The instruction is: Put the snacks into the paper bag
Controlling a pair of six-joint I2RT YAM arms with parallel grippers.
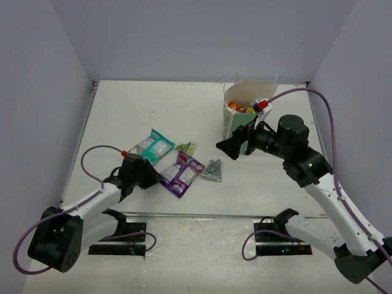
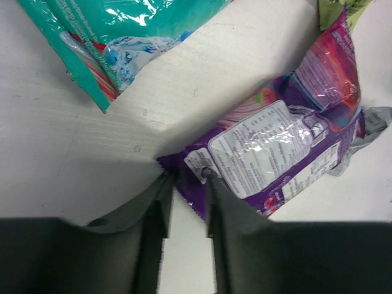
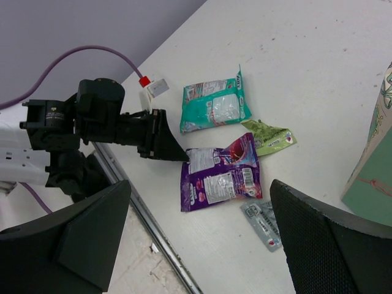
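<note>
My left gripper sits at the purple packet's 8 o'clock corner, jaws narrow, the corner lying between the fingertips - whether they actually pinch it I cannot tell. From the purple packet, in the top view, the teal packet lies at 10 o'clock, the small green one at 12 and the silver one at 3, all flat on the table. The paper bag stands upright at about 1 o'clock from them, with colourful packets inside. My right gripper hangs beside the bag - jaws wide, holding nothing.
</note>
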